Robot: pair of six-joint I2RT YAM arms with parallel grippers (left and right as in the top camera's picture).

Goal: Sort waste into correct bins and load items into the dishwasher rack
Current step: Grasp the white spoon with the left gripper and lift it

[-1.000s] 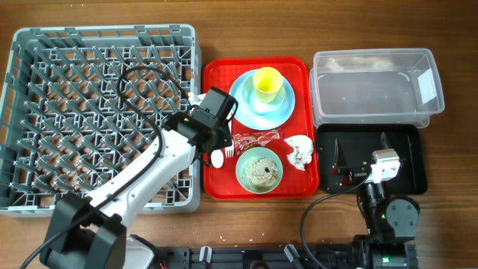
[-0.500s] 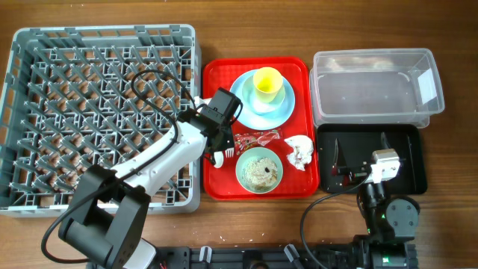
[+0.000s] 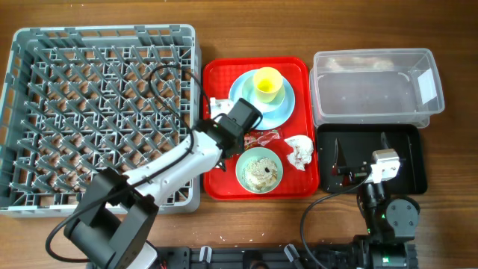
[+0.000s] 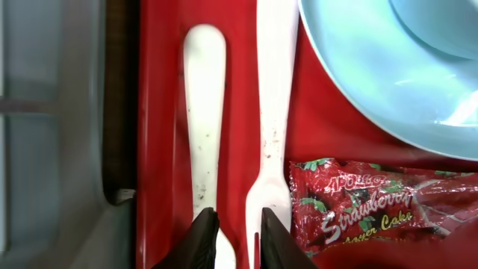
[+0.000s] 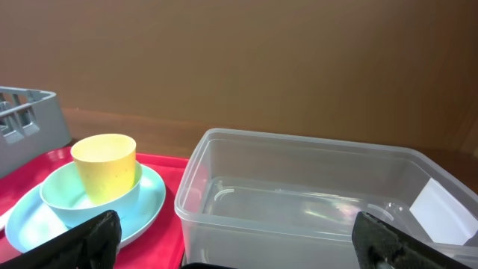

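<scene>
My left gripper (image 4: 237, 240) hangs low over the red tray's left side, its fingers close together with nothing held, one over the white spoon (image 4: 204, 112) and one over the white fork (image 4: 275, 90). In the overhead view the left gripper (image 3: 226, 143) covers most of both. The red snack wrapper (image 4: 373, 202) lies just right of the fork. The pale blue plate (image 3: 278, 113) carries the yellow cup (image 3: 267, 81). The mint bowl (image 3: 259, 169) holds rice scraps. The white napkin (image 3: 299, 151) lies beside it. My right gripper (image 5: 240, 239) is open and empty over the black tray (image 3: 407, 168).
The grey dishwasher rack (image 3: 104, 33) fills the left side. The red serving tray (image 3: 295, 69) sits in the middle. The clear tub (image 3: 373, 54) stands at the back right, above the black tray, and fills the right wrist view (image 5: 314, 194).
My left arm has moved only slightly, still over the red tray above the fork and spoon. The right arm has not moved.
</scene>
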